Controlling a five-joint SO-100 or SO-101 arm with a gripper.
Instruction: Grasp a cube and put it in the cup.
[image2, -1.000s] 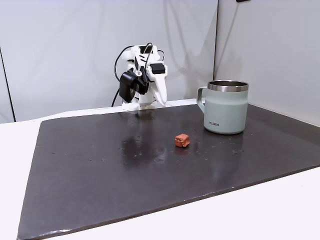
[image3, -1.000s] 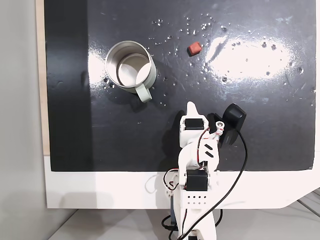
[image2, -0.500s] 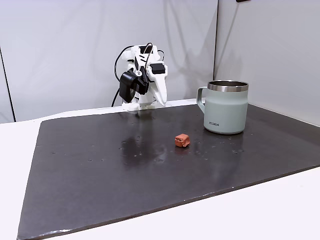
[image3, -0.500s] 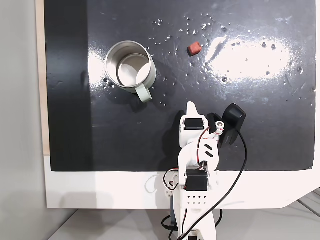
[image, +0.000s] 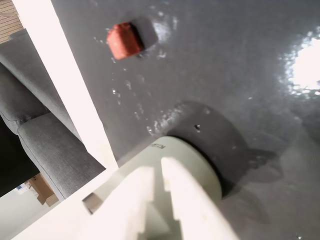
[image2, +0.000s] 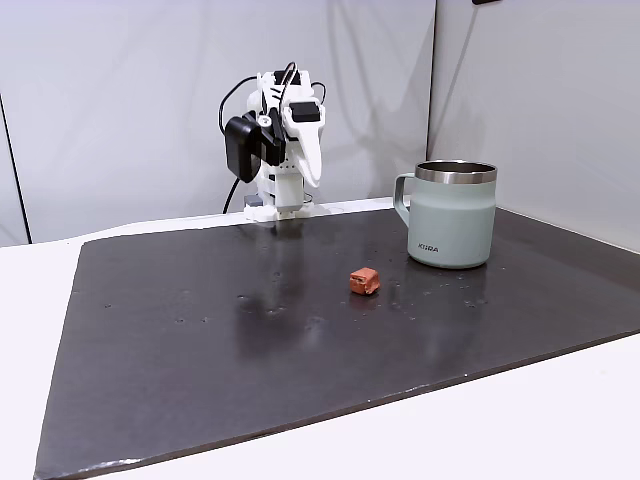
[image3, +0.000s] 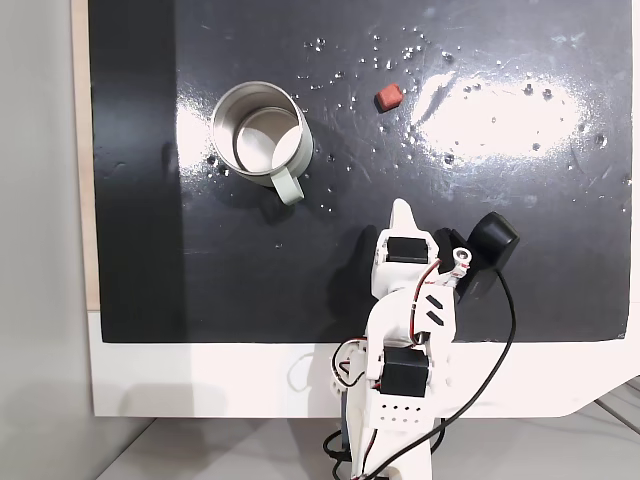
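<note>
In the wrist view, the white two-finger plastic gripper (image: 161, 167) enters from the bottom edge. Its two fingers lie close together with only a thin slit between the tips, and nothing sits between them: the jaws are pressed nearly together on air. Directly beyond the fingertips is the pale grey-green mug with small dark lettering near its base (image: 200, 167), partly covered by the fingers. It stands on the dark glossy slab that covers the table (image: 240, 65). Farther up in this view, near the slab's white border, lies the tiny reddish-orange block with rough edges (image: 125, 41), well apart from the mug and from the gripper. A grey upholstered seat (image: 47, 145) shows past the table edge at left.

In a fixed view from the front, the block (image2: 364, 281) rests flat on the slab (image2: 200, 340), left of and nearer to the camera than the mug (image2: 452, 214). The mug stands upright, handle to the left, steel rim on top. Behind both, at the slab's far edge, the white arm stands folded with the gripper (image2: 308, 178) pointing down, raised off the surface and touching nothing.

In a fixed view from above, the gripper (image3: 401, 207) points up the picture, over bare slab (image3: 560, 230). The mug (image3: 262, 141) stands to its upper left, its handle towards the arm. The block (image3: 388, 96) lies farther up, right of the mug and apart from it.
</note>
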